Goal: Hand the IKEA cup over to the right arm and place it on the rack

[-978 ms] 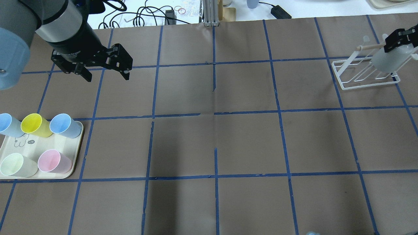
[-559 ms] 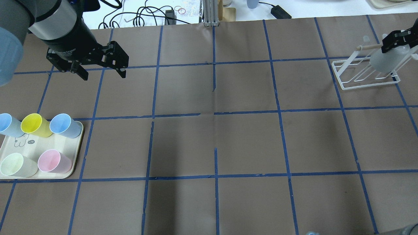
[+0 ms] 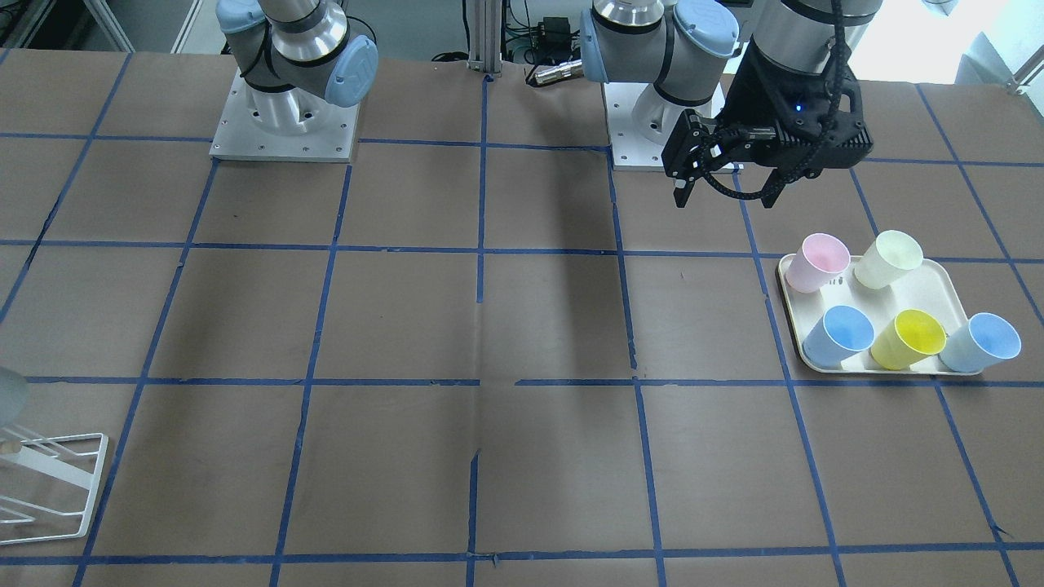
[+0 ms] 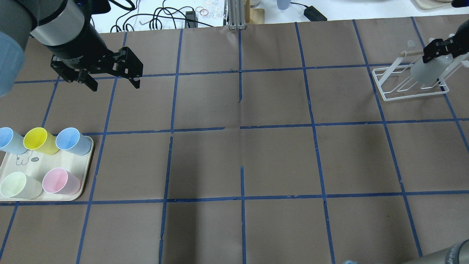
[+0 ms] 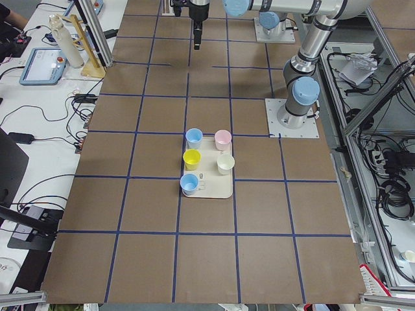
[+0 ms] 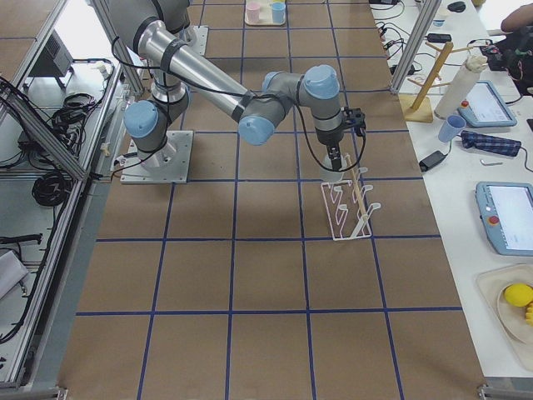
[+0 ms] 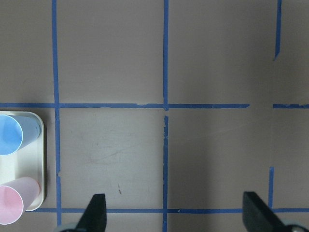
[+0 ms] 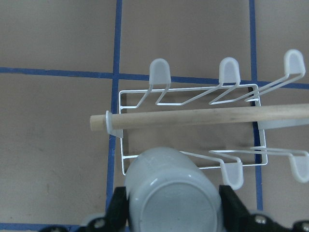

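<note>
My right gripper (image 4: 436, 54) is shut on the IKEA cup (image 4: 426, 70), a pale grey tumbler held upside down over the white wire rack (image 4: 397, 93). In the right wrist view the cup (image 8: 169, 200) sits between the fingers (image 8: 118, 208), just in front of the rack's wooden-tipped peg (image 8: 193, 117) and above its rods (image 8: 212, 94). The exterior right view shows the cup (image 6: 333, 174) at the rack's (image 6: 350, 218) far end. My left gripper (image 4: 111, 83) is open and empty, hovering over bare table beyond the tray; it also shows in the left wrist view (image 7: 176, 215).
A cream tray (image 4: 27, 165) at the table's left holds two light blue cups, a yellow, a pink (image 4: 60, 181) and a cream one (image 4: 18, 186); it also shows in the front view (image 3: 930, 285). Cables and clutter lie beyond the far edge (image 4: 165, 16).
My right gripper has carried the grey cup a little leftward along the rack. My left gripper has drifted slightly left and back, still open.
</note>
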You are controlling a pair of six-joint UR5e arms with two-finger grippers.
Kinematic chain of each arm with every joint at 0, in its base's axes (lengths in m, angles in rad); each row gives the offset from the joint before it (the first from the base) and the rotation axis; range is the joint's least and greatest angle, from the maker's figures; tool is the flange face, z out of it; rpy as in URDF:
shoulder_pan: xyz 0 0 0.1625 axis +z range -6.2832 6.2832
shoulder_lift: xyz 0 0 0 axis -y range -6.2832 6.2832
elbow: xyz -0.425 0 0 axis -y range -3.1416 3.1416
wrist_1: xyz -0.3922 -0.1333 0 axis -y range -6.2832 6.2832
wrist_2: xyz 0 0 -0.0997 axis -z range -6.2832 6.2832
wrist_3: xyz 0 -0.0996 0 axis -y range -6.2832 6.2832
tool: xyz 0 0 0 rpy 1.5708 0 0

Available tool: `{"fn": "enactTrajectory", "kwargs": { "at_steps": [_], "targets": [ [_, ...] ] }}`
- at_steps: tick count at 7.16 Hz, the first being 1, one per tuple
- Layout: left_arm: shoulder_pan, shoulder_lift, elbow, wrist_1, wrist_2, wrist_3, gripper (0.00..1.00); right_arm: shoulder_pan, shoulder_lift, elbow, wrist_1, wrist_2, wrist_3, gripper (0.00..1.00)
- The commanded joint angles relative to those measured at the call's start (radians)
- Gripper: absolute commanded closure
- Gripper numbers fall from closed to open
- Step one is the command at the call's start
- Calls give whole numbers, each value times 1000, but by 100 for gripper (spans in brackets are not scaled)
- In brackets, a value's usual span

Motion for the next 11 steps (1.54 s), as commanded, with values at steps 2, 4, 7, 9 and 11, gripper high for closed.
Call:
{"fn": "enactTrajectory", "kwargs": {
  "at_steps": [2, 4, 7, 9, 11],
  "targets": [
    [1, 5, -12, -2, 3, 0, 0, 3, 28, 10, 1, -7, 2, 97],
    [12, 9, -16, -4, 3, -11, 0, 6, 53, 10, 1, -9, 2, 96],
    [27, -4, 9, -33, 2, -9, 0, 6, 83, 10, -2, -12, 4, 92],
    [24, -13, 6, -41, 21, -5, 0, 6, 91, 10, -2, -18, 2, 72],
    [24, -15, 8, -38, 19, -6, 0, 6, 105, 7, -3, -18, 4, 10]
  ]
}}
